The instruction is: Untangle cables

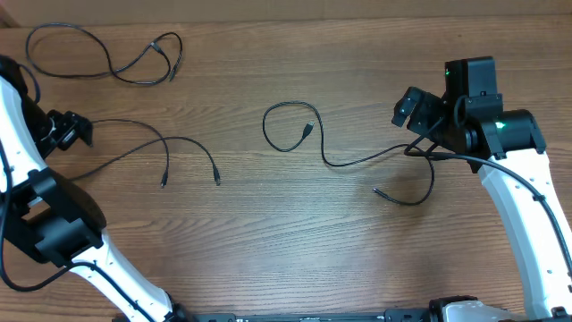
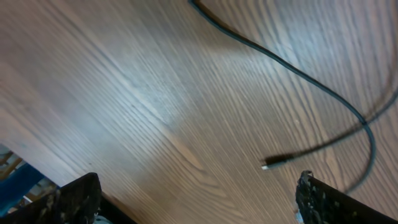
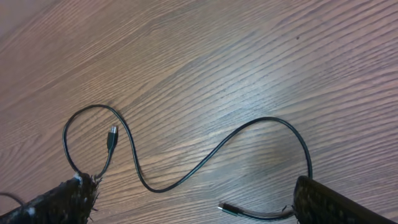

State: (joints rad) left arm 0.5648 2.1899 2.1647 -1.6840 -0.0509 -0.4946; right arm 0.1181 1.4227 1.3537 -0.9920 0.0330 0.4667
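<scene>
Surface point(image 1: 268, 241): mid-brown wood-grain laminate tabletop, its grain running left to right in the overhead view. It fills almost all of every view.
Finish: smooth, slightly glossy.
Light: even, from above. A pale diffuse sheen patch point(image 2: 146, 102) lies on the grain in the left wrist view, a fainter one in the right wrist view.
Edge: the surface ends at the lower left of the left wrist view. Beyond it is a blurred blue shape point(image 2: 18, 183), not identifiable.

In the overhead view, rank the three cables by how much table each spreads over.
1. The middle cable, widest spread.
2 and 3. The top-left cable and lower-left cable look about alike; not ranked.
</scene>
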